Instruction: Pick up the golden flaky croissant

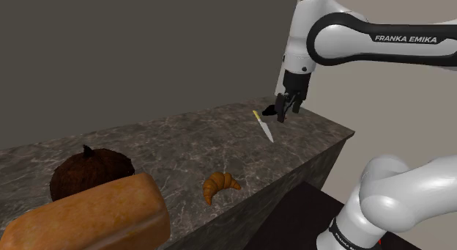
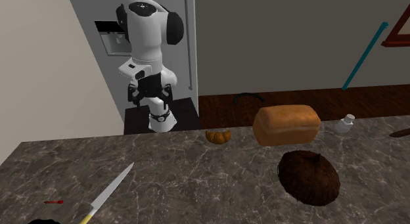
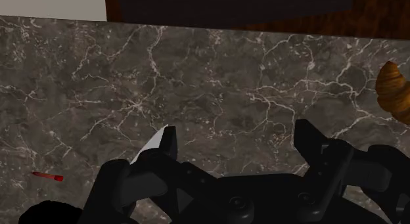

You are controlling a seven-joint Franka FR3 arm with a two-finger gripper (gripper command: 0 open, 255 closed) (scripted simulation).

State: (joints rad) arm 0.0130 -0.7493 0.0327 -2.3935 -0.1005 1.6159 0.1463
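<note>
Loaf (image 1: 95, 219) nearest in the shoulder view, with a dark round lump (image 1: 91, 171) just behind it. Croissant (image 1: 220, 185) lies next out, golden-brown, near the front edge of the marble counter (image 1: 183, 138) — well apart from the gripper. Knife (image 1: 264, 126) lies flat beyond it. Farthest, the arm bends high over the counter's end, hand pointing down, gripper (image 1: 287, 105) hovering beside the knife — fingers spread apart, nothing between them.

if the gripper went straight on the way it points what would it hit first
Probably bare countertop: the open gripper points down at it, the knife blade close beside one finger, the croissant well off to the side.
</note>
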